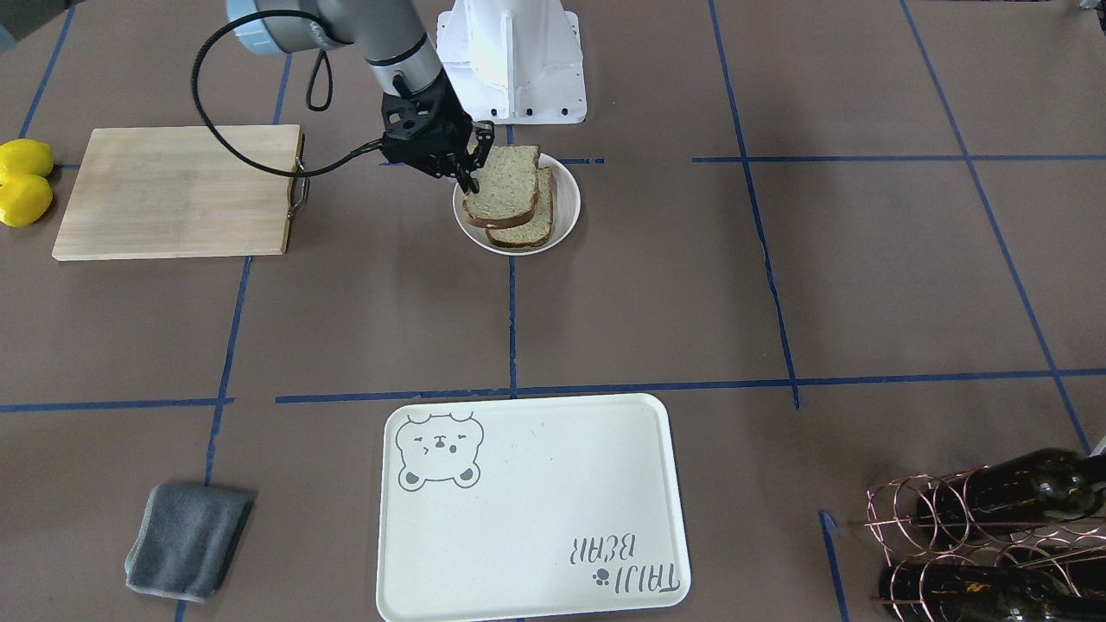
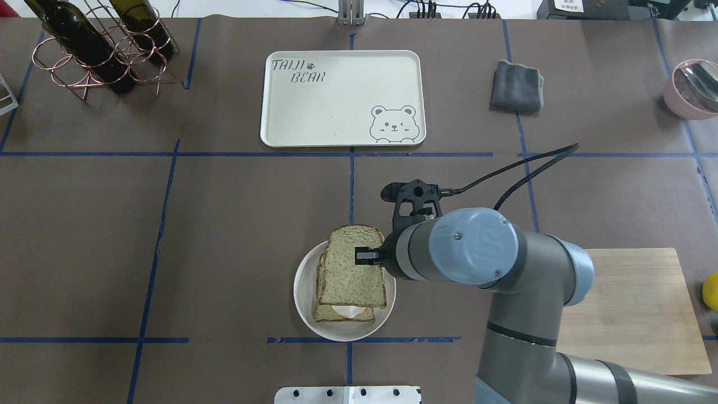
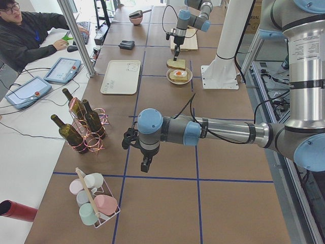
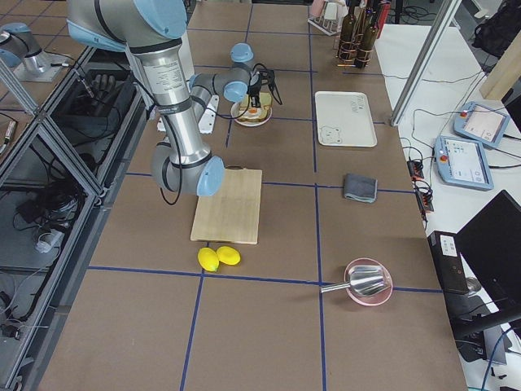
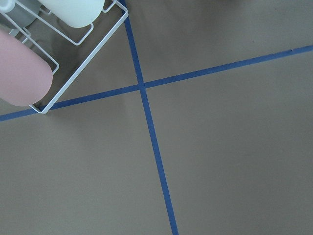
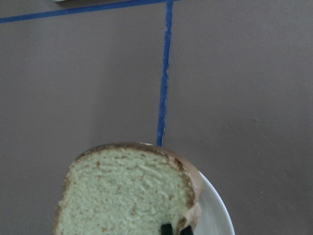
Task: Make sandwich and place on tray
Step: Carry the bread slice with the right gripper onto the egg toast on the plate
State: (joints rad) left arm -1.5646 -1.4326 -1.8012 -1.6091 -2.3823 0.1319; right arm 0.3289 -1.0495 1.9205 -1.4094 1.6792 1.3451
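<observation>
Between the right jaws hangs the top slice (image 2: 350, 283).

sandwich (image 2: 350, 275) on plate (image 2: 305, 293), tray (image 2: 336, 101) well apart

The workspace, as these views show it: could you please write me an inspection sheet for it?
Surface: brown table cover, blue tape grid.
Job's things: top bread slice lifted over egg on lower slice, on white plate; tray without food.
Clutter: cutting board, lemons, grey cloth, wine rack, cup rack, pink bowl.
Hands: right hand shut on top bread slice; left hand near cup rack, state unclear.
Cables: black cable loops from right wrist.
Surroundings: operator seated at side desk.
</observation>
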